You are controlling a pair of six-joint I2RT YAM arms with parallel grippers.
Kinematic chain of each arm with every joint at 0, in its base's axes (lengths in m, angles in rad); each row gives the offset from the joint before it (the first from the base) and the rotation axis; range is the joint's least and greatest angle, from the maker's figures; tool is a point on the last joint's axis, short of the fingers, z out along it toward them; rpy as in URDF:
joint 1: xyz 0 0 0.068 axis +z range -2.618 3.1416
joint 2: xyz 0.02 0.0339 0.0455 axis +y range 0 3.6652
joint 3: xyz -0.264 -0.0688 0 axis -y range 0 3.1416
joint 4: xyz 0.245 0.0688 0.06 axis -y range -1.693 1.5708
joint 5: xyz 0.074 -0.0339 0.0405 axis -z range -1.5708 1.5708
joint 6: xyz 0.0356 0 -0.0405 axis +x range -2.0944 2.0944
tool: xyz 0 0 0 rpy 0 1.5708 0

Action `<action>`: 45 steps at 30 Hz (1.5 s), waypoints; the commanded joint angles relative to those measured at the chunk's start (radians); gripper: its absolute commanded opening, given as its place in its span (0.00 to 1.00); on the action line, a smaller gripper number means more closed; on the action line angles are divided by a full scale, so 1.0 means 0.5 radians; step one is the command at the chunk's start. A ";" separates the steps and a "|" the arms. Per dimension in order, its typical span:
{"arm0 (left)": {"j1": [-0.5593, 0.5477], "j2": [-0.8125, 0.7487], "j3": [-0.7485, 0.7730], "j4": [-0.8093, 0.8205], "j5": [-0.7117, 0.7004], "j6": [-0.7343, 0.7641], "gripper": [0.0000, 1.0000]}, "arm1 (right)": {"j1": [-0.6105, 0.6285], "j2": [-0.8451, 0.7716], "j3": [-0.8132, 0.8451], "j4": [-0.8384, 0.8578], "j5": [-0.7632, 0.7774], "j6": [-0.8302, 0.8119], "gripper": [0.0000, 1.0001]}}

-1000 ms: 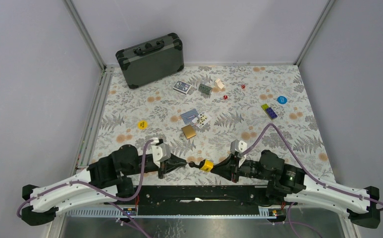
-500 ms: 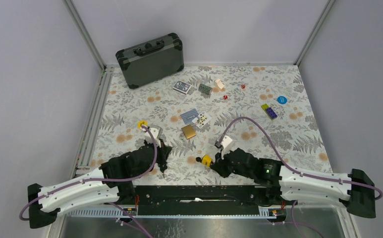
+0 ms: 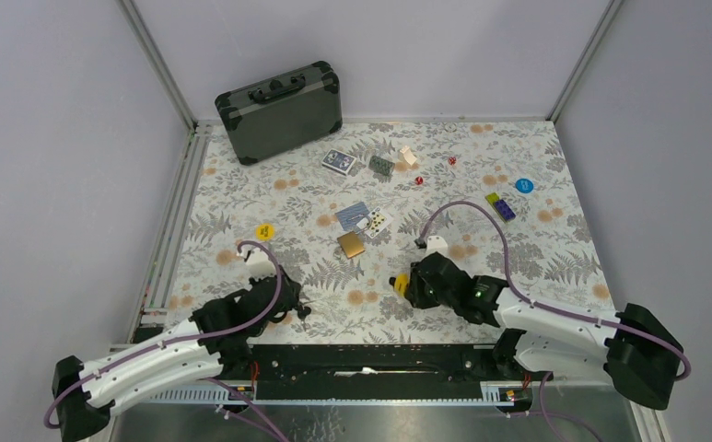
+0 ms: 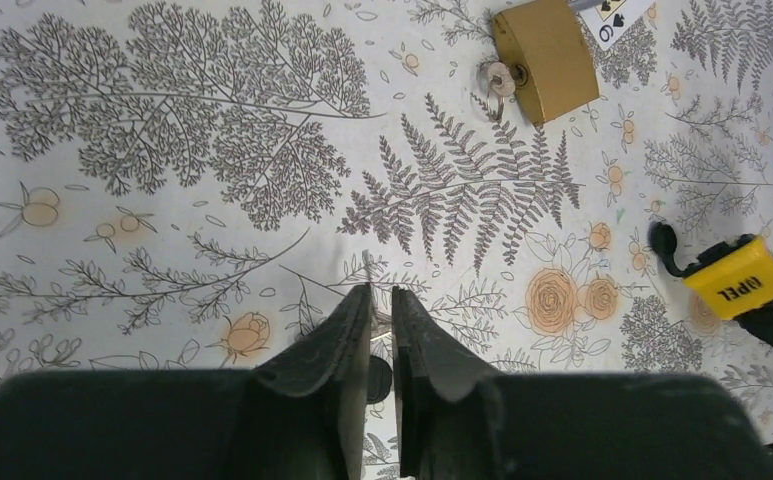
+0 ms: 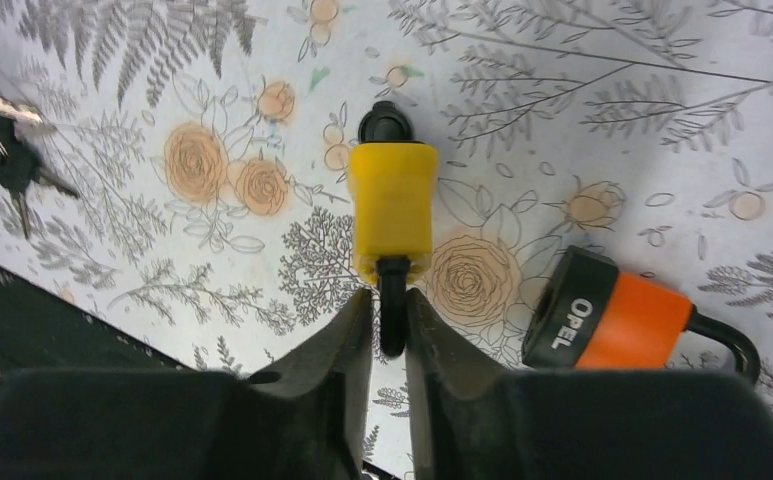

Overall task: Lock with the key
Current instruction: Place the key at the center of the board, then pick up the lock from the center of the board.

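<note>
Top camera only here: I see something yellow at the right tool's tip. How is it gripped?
Observer: Right wrist view: the right tool is shut on the yellow padlock, clamping its black end piece.
Operator: Anything else under that arm?
Observer: An orange padlock lies beside the yellow one, not touching it.
Operator: Loose keys nearby?
Observer: A small bunch of keys lies on the yellow padlock's opposite side.

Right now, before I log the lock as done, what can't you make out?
Left wrist: dark object between left gripper fingers, mostly hidden by them; key or not, unclear.
Right wrist: yellow padlock shackle partly hidden by right gripper; locked state unclear.
Top: orange padlock hidden under right arm.
</note>
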 commanded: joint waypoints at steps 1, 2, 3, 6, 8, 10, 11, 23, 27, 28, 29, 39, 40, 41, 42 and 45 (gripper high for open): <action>0.010 0.041 -0.030 0.088 -0.007 -0.095 0.24 | -0.022 -0.147 0.020 -0.090 0.266 0.130 0.32; 0.010 0.060 -0.033 0.101 -0.002 -0.098 0.30 | -0.022 -0.179 0.019 -0.115 0.305 0.131 0.39; 0.010 0.084 -0.031 0.112 0.002 -0.098 0.32 | -0.020 -0.210 0.018 -0.134 0.334 0.129 0.43; 0.010 0.141 0.000 0.109 -0.010 -0.096 0.49 | -0.023 -0.301 0.007 -0.180 0.386 0.111 0.51; 0.013 0.167 0.040 0.078 -0.037 -0.095 0.62 | -0.025 -0.343 0.016 -0.214 0.408 0.089 0.55; 0.017 0.180 0.088 0.044 -0.052 -0.076 0.69 | -0.025 -0.358 0.046 -0.264 0.414 0.066 0.60; 0.021 0.185 0.115 0.030 -0.055 -0.062 0.73 | -0.026 -0.349 0.071 -0.296 0.408 0.056 0.62; 0.435 0.225 0.469 -0.153 0.334 0.199 0.99 | -0.569 -0.076 0.282 -0.399 -0.247 -0.042 0.87; 0.585 0.277 0.561 -0.244 0.491 0.303 0.99 | -0.615 -0.090 0.334 -0.469 -0.278 0.018 0.96; 0.604 0.307 0.586 -0.266 0.511 0.328 0.99 | -0.616 -0.076 0.371 -0.514 -0.233 0.057 0.99; 0.613 0.343 0.610 -0.290 0.511 0.342 0.99 | -0.616 -0.061 0.396 -0.568 -0.169 0.122 0.99; 0.619 0.694 0.847 -0.503 0.410 0.327 0.99 | -0.646 0.041 0.660 -0.982 -0.050 0.258 1.00; 0.618 0.703 0.863 -0.517 0.401 0.325 0.99 | -0.655 0.083 0.697 -1.000 -0.116 0.217 1.00; 0.618 0.707 0.878 -0.525 0.395 0.328 0.99 | -0.660 0.122 0.732 -1.012 -0.151 0.173 1.00; 0.618 0.705 0.892 -0.531 0.391 0.332 0.99 | -0.660 0.165 0.763 -1.018 -0.171 0.124 1.00; 0.619 0.677 0.935 -0.560 0.366 0.338 0.99 | -0.662 0.246 0.805 -1.019 -0.140 0.006 1.00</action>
